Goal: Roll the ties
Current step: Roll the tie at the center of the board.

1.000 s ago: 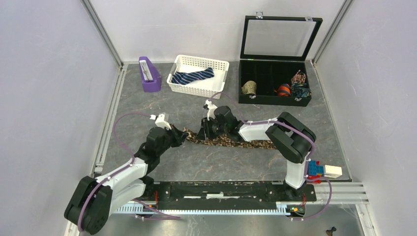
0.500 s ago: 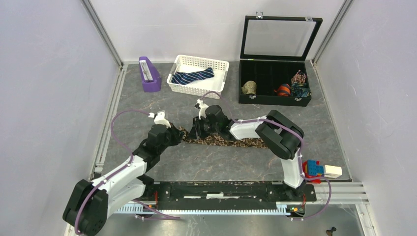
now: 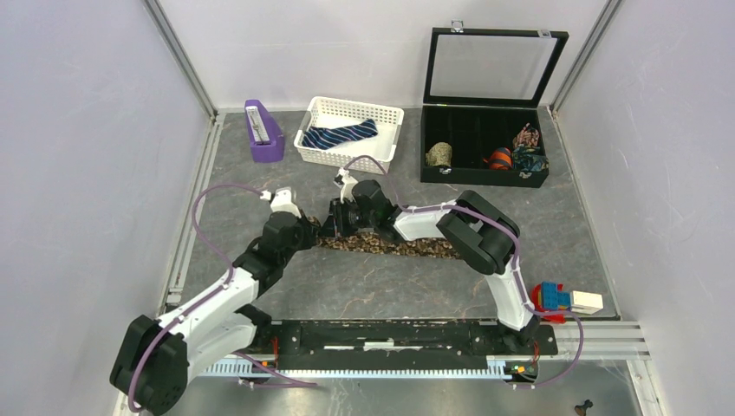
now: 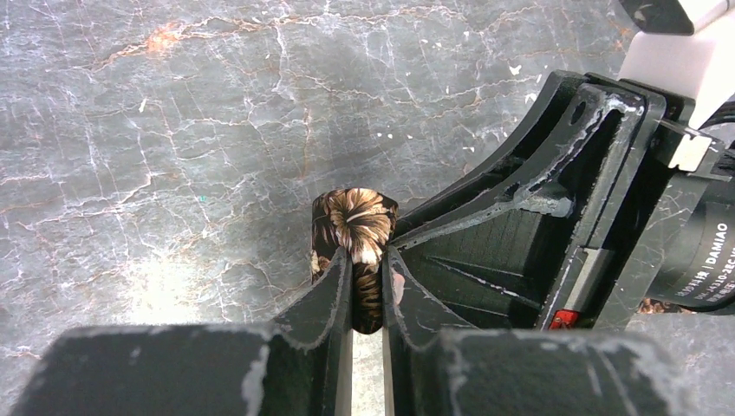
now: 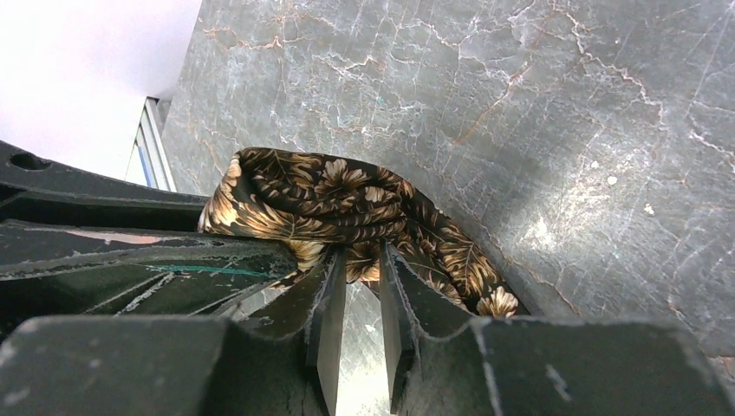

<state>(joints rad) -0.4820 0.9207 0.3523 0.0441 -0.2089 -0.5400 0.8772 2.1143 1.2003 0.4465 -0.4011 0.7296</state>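
Pinching the brown tie (image 3: pixel 381 245) from both sides

The left gripper (image 4: pixel 366 260), jaws nearly closed, clamps its rolled end on the table (image 3: pixel 390 290). The right gripper (image 5: pixel 362 260) nips the fabric alongside. The navy tie (image 3: pixel 340 135) lies in the white basket (image 3: pixel 347 161).

brown tie (image 3: pixel 392 245) partly hidden, case (image 3: pixel 485 178) contents indistinct

Brown leaf-print tie (image 3: pixel 381 244) lies flat, left end rolled; navy striped tie (image 3: pixel 340 135) loose in basket (image 3: pixel 347 107).
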